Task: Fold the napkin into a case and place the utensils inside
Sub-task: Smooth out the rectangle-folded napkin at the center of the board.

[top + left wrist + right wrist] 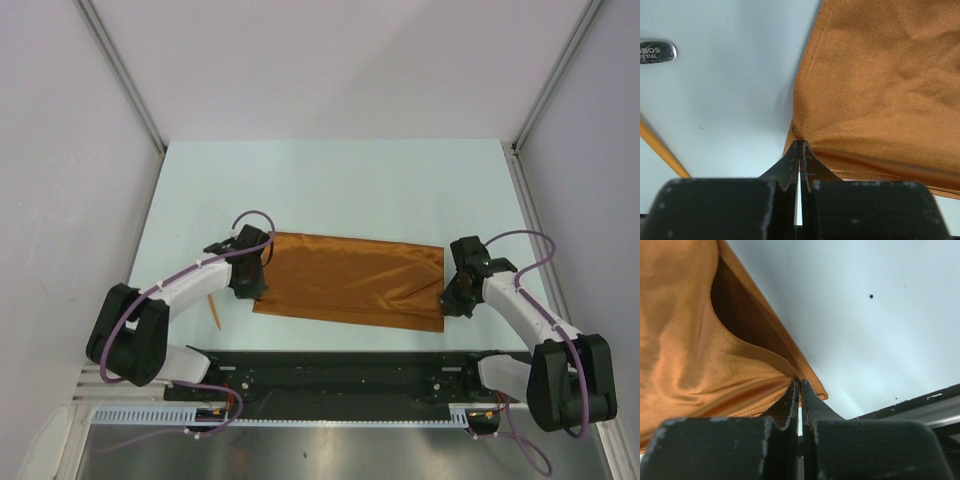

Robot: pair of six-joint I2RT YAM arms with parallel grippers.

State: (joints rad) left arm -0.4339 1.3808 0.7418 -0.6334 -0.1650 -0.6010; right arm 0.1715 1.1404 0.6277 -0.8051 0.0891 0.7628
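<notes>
1. Lower left of the top view: stick, slim and orange, on the table beside the left arm, apart from the cloth. A metal handle end sits upper left in the left wrist view, the rest out of frame.
2. Left gripper: jaws closed, pinching the napkin's left edge near its lower corner.
3. Centre: napkin, a wide rectangle on the table, stretched between the two grippers.
4. Right gripper: jaws closed on the right edge, with the top layer raised off a lower one.

Step, as judged: folding, with both ends seized and nothing inside yet. The next move likely calls for releasing both ends close to the table.
</notes>
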